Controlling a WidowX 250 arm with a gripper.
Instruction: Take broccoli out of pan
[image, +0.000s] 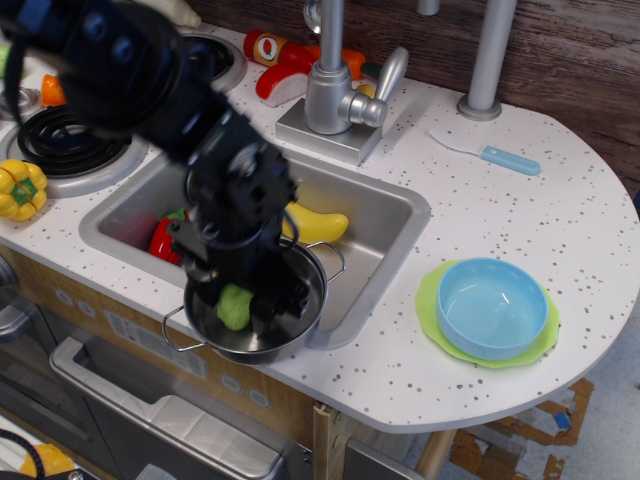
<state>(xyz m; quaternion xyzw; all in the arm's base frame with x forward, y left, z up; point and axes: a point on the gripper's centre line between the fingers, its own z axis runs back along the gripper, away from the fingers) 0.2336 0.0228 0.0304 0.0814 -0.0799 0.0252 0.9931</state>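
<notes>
- While the fingers (240, 303) sit down inside the pan (300, 335) at the bench's front edge, they look clamped on the broccoli (234, 306); motion blur leaves that slightly uncertain.
- Lift straight up until the floret clears the rim, or you may drag the pan off the front edge.
- Keep clear of the banana (318, 225) in the sink (385, 215) behind.
- Carry it toward bare bench right of the sink.
</notes>
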